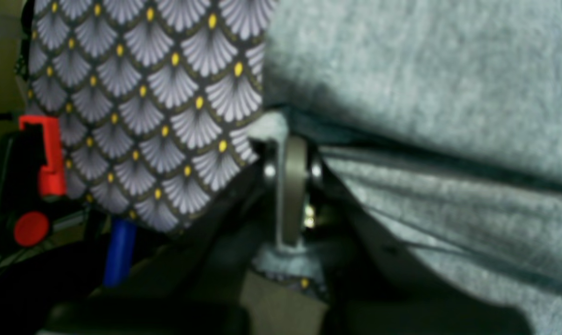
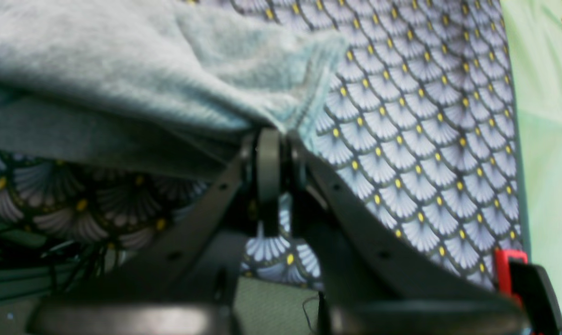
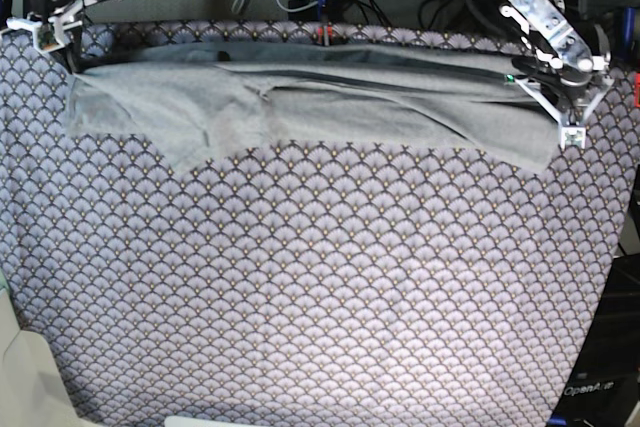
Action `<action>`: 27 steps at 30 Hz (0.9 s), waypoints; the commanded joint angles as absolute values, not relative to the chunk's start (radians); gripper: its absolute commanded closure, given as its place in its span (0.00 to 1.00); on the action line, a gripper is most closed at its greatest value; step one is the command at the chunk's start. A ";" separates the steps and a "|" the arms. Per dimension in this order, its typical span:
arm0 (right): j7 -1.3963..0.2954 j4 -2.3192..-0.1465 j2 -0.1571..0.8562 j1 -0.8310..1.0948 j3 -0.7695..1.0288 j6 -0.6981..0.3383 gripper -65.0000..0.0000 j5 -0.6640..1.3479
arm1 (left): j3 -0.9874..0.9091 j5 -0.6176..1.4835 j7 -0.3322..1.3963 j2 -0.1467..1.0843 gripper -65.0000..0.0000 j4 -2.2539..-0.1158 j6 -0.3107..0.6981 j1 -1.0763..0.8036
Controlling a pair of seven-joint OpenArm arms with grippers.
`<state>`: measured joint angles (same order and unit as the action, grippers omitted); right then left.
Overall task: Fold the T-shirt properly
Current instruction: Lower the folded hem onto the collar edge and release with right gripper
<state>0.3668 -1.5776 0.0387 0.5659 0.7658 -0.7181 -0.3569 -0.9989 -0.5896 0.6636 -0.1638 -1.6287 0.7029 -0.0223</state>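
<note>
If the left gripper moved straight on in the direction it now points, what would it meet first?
The left gripper, shut on an edge of the plain light grey cotton T-shirt, would probably push further into that same cloth first. The purple fan-patterned tablecloth lies beyond; depth is unclear.

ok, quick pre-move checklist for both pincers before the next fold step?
1. Left pincer shut on the light heather-grey cotton T-shirt: ok.
2. Right pincer shut on the T-shirt's edge: ok.
3. Shirt spread between the two grips along the far edge: ok.
4. Shirt flat: not ok, creased mid-body.
5. Purple fan-patterned tablecloth caught in either grip: cannot tell.
</note>
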 commanded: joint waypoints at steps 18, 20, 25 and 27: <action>0.417 -1.503 0.050 0.581 0.791 -0.698 1.00 -0.344 | -1.007 -0.598 0.670 -0.157 1.00 -1.647 0.698 -0.082; 0.412 -1.503 0.048 0.581 0.789 -0.698 1.00 -0.344 | -1.007 -0.607 0.671 -0.157 1.00 -1.647 0.698 -0.084; 0.410 -1.481 0.033 0.572 0.792 -0.698 1.00 -0.351 | -1.007 -0.694 0.671 -0.157 1.00 -1.644 0.698 -0.074; 0.410 -1.469 0.033 0.570 0.791 -0.698 1.00 -0.386 | -1.007 -0.702 0.670 -0.157 1.00 -1.644 0.698 -0.077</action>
<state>0.4015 -1.4586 0.0170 0.5610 0.7780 -0.7185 -0.4011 -0.9997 -0.6411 0.6159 -0.1642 -1.6390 0.7078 -0.0669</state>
